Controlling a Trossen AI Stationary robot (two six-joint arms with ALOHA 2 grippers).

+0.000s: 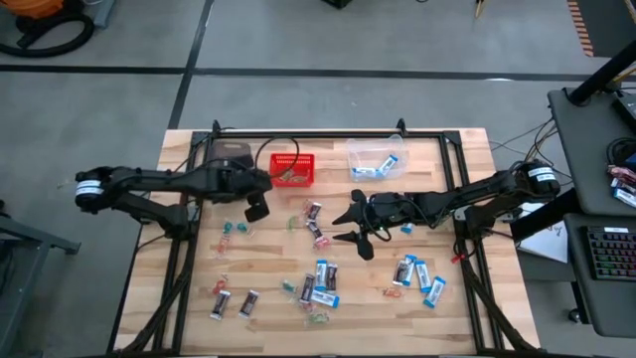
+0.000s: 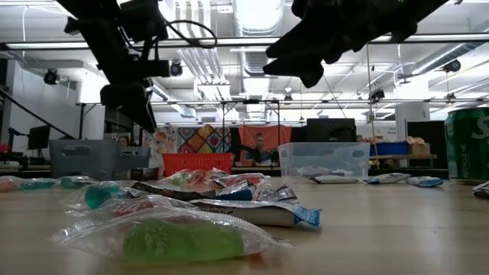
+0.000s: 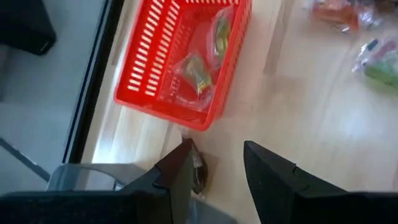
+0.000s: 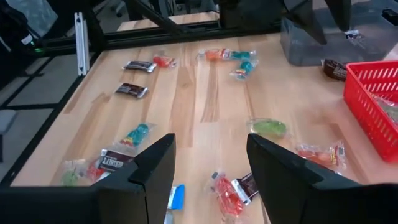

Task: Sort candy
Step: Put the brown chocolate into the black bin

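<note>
- While both arms hang above the wooden table [image 1: 467,159], the left gripper [image 1: 257,207] sits just in front of the red mesh basket [image 1: 292,169], its fingers [image 3: 177,171] parted with nothing between them.
- Seen from the left wrist, the basket lies directly ahead of those fingers and holds a few clear-wrapped sweets [image 3: 198,71]; one dark brown mini bar [image 3: 198,171] lies on the wood just beside one fingertip, apart from it.
- The right gripper [image 1: 354,225] hovers over the middle of the table, its fingers [image 4: 154,167] spread wide and empty.
- Below and ahead of the right gripper lie scattered pieces: a green twist-wrapped sweet [image 4: 268,127], a red one [image 4: 225,190] and a brown bar [image 4: 114,162] close to the fingertips.
- To the right gripper's outer side, near the table's front, a cluster of blue-and-white packets [image 1: 419,275] rests on the wood; more lie near the centre front [image 1: 326,276].
- Behind the right gripper, a clear plastic bin [image 1: 376,155] stands beside the basket with blue-and-white packets inside.
</note>
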